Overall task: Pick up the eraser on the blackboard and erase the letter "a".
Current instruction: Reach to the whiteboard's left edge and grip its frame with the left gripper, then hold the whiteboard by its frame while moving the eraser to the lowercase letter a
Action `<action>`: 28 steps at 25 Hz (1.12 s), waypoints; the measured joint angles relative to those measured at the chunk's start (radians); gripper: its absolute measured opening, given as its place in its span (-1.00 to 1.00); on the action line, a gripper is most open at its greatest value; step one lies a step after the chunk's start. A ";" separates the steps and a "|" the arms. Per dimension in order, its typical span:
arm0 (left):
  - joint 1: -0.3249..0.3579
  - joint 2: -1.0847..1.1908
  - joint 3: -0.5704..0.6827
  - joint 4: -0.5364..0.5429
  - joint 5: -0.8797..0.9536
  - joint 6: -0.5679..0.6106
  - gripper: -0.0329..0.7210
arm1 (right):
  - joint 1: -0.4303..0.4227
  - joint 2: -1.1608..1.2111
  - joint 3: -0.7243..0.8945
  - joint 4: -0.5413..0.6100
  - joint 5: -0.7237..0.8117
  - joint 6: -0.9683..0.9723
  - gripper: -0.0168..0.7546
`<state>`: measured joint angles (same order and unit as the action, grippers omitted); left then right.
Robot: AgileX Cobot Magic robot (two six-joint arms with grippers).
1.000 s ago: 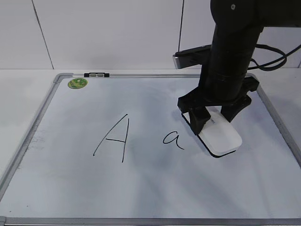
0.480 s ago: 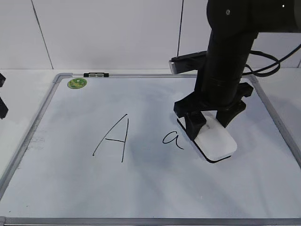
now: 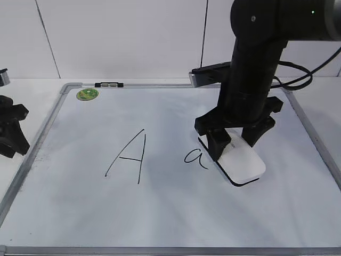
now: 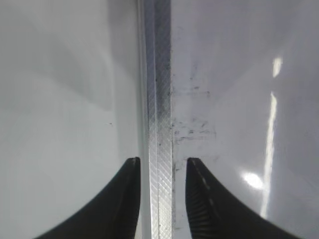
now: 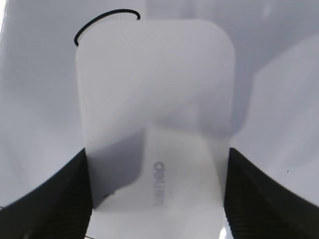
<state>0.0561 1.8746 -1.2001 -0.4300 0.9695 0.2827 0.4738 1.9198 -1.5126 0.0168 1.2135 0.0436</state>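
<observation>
The blackboard (image 3: 160, 213) is a white board with a grey metal frame, lying flat. The small letter "a" (image 3: 196, 158) is written at its middle, and part of its stroke shows in the right wrist view (image 5: 104, 19). My right gripper (image 3: 233, 140) is shut on the white eraser (image 3: 244, 164), a finger on each long side (image 5: 157, 154). The eraser (image 5: 154, 84) is low at the board, its near end just right of the "a". My left gripper (image 3: 10, 133) is open at the board's left edge, its jaws (image 4: 162, 162) on either side of the frame (image 4: 158, 74).
A larger capital "A" (image 3: 128, 157) is written left of the small "a". A round green sticker (image 3: 88, 94) and a small black-and-grey clip (image 3: 109, 85) sit at the top left of the frame. A white wall stands behind the table.
My right gripper has moved left with the eraser, closer to the "a". My left gripper has come into the exterior view at the board's left edge.
</observation>
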 joint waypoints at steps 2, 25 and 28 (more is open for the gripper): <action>0.000 0.022 0.000 -0.002 -0.006 0.002 -0.29 | 0.000 0.000 -0.004 0.000 0.000 -0.002 0.43; 0.000 0.120 -0.086 -0.017 0.005 0.022 -0.41 | 0.000 0.000 -0.004 0.000 0.000 -0.011 0.43; 0.000 0.131 -0.086 -0.017 0.005 0.022 -0.41 | 0.000 0.000 -0.004 0.000 0.000 -0.011 0.43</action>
<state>0.0561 2.0054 -1.2856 -0.4473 0.9740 0.3042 0.4738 1.9195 -1.5162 0.0168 1.2135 0.0326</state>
